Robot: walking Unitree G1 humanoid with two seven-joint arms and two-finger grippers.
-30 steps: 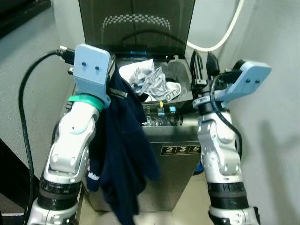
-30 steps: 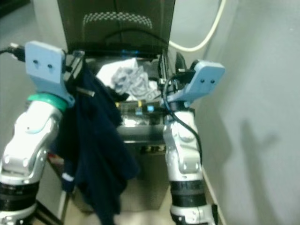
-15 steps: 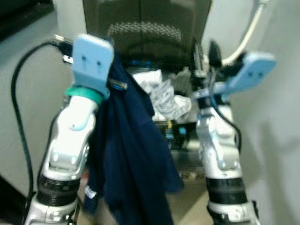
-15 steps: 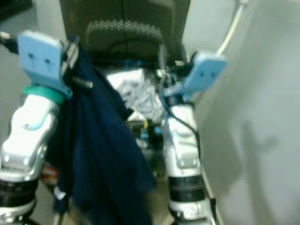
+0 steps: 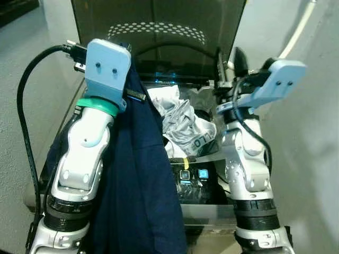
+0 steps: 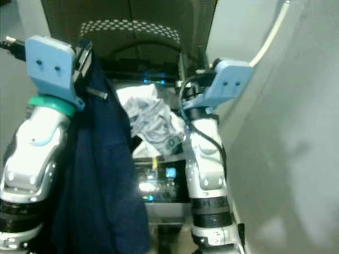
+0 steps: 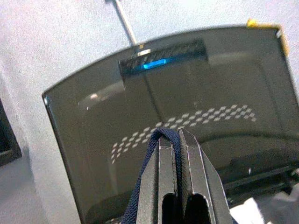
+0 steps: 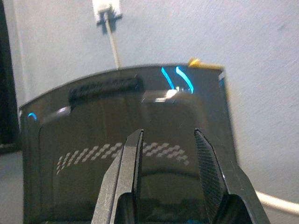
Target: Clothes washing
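Since a second ago your camera has closed in on the washing machine (image 5: pixel 212 222), so its tub is sitting nearer. Your left gripper (image 7: pixel 175 154) is clamping a navy garment (image 5: pixel 140 196), which is hanging long and straight down beside that arm. The drum opening, holding a white printed garment (image 5: pixel 183 124), is lying forward and right of those jaws. Your right gripper (image 8: pixel 168 158) is hovering with fingers apart, facing the raised lid (image 5: pixel 159 24).

One washing machine (image 5: pixel 206 211) with one raised dark lid (image 5: pixel 159 21); one navy garment (image 5: pixel 143 180); one pale crumpled heap of laundry (image 5: pixel 183 124), its pieces too tangled to count; two grippers, left (image 7: pixel 176 135) and right (image 8: pixel 168 140); one white hose (image 5: pixel 296 32); two black cables (image 5: pixel 24 106).
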